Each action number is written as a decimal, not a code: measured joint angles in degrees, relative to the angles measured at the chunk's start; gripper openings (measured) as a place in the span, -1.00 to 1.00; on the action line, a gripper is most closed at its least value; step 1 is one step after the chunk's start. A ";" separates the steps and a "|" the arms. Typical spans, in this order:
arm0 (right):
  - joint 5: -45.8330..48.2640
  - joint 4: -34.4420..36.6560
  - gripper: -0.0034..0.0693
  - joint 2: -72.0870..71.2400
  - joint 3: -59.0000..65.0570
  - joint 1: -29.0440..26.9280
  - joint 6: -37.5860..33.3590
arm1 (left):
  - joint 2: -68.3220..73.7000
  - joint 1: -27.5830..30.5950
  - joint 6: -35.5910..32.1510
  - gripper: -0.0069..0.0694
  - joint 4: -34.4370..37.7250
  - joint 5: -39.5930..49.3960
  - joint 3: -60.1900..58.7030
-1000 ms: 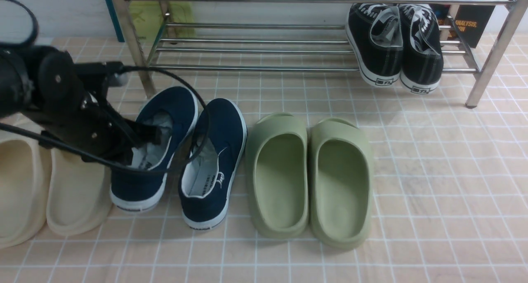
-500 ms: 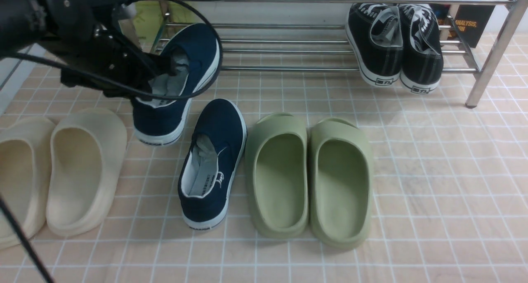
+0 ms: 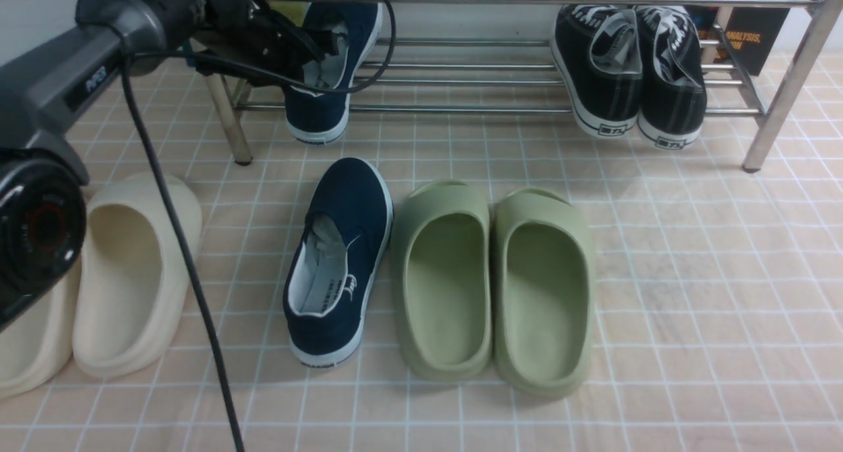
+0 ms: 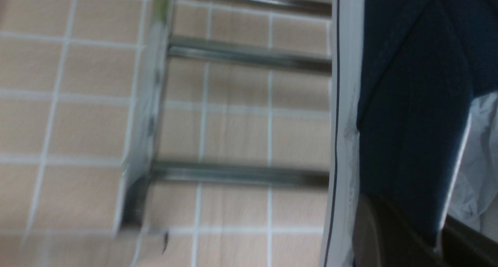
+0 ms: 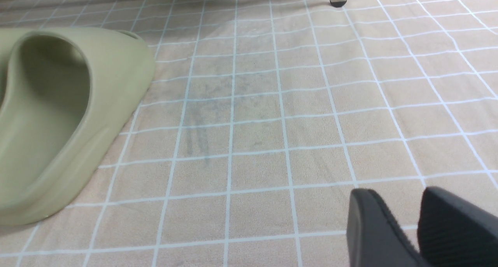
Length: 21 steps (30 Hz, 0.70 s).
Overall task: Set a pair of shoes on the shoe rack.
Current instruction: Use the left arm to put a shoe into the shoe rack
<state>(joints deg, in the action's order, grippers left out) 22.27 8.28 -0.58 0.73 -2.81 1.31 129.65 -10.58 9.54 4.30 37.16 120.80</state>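
1. Upper left of the front view: left gripper (image 3: 321, 46) had its jaws clamped on the first navy shoe (image 3: 316, 113), one jaw inside the opening, one outside on the side wall.
2. That shoe was over the left end of the shoe rack (image 3: 461, 108), toe towards the back and heel overhanging the front bar. Couldn't tell whether the sole was touching the bars.
3. Second navy shoe (image 3: 352, 201) sat on the bench (image 3: 691, 274) at centre frame, just beside the green slides (image 3: 494, 281), toe towards the rack.
4. Right gripper (image 5: 404, 204) was low over bare bench, nothing between the jaws and only a narrow gap at the tips. Couldn't tell if fully closed.
5. Handling, my read: light shoe with a soft canvas upper that buckles under a pinch, and a stiffer rubber sole. Held by one wall, it would hang tilted and could swing.
6. Best hold for the second shoe is probably the same: side wall of the collar, one jaw inside. The toe cap looked too rounded and soft for a secure grip.
7. Risk: the thin bars give little support, so a heel left overhanging may tip off. Black sneakers (image 3: 625, 70) at the right end were well apart from it.
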 joint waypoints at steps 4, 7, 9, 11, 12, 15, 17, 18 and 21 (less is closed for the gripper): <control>0.00 0.00 -0.36 0.00 0.00 0.00 0.00 | 4.10 0.00 0.00 -0.71 -0.36 0.04 5.05; 0.00 0.00 -0.36 0.00 0.00 0.00 0.00 | 4.56 0.00 0.00 -0.69 -0.42 -1.10 5.80; 0.00 0.00 -0.36 0.00 0.00 0.00 0.00 | 4.78 0.00 0.00 -0.63 -0.42 -1.94 5.87; 0.00 0.00 -0.36 0.00 0.00 0.00 0.00 | 5.04 0.00 0.00 -0.52 -0.29 -2.81 6.06; 0.00 0.00 -0.36 0.00 0.00 0.00 0.00 | 5.20 0.00 0.00 -0.46 -0.30 -3.05 6.16; 0.00 0.00 -0.36 0.00 0.00 0.00 0.00 | 5.27 0.00 0.06 -0.17 0.01 -3.36 6.35; 0.00 0.00 -0.36 0.00 0.00 0.00 0.00 | 5.27 0.00 0.06 -0.03 0.01 -2.84 6.42; 0.00 0.00 -0.36 0.00 0.00 0.00 0.00 | 5.27 0.00 0.06 0.11 0.28 -1.60 6.53; 0.00 0.07 -0.35 0.00 0.00 0.00 0.00 | 4.38 0.00 0.06 0.21 1.08 2.28 6.53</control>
<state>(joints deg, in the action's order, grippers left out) 22.27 8.35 -0.58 0.73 -2.81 1.31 134.04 -10.58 9.60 5.38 39.44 127.33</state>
